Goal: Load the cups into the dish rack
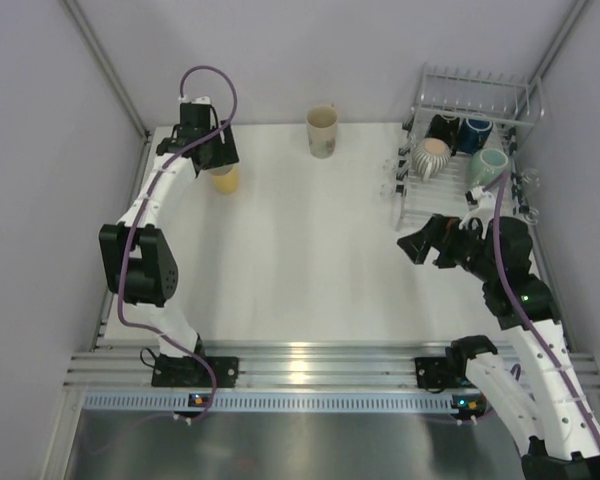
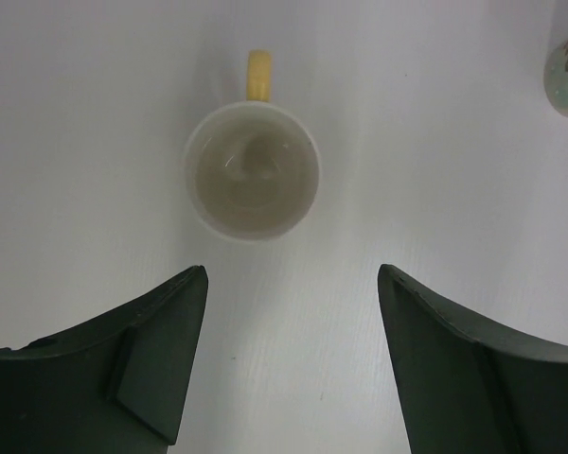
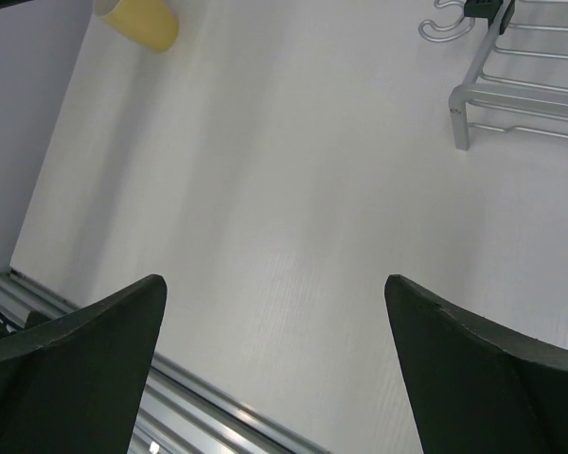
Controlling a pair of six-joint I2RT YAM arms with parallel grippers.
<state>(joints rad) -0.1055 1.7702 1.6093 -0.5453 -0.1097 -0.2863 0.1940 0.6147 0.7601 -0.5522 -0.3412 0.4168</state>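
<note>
Hovering above the yellow mug (image 2: 252, 170), my left claw (image 2: 292, 274) is spread wide and grips nothing, its jaws short of the rim. My right claw (image 3: 275, 284), likewise spread and empty, hangs over the bare table (image 1: 310, 250) beside the dish rack (image 1: 477, 78).

Seen from above, the rack at 1 o'clock holds a black mug (image 1: 442, 128), dark blue mug (image 1: 475, 133), grey ribbed mug (image 1: 432, 156) and teal mug (image 1: 487, 166). Two stand unloaded: the yellow mug at 10 o'clock and the cream mug (image 1: 322, 131) at 12 o'clock. I judge the task two-thirds done.
</note>
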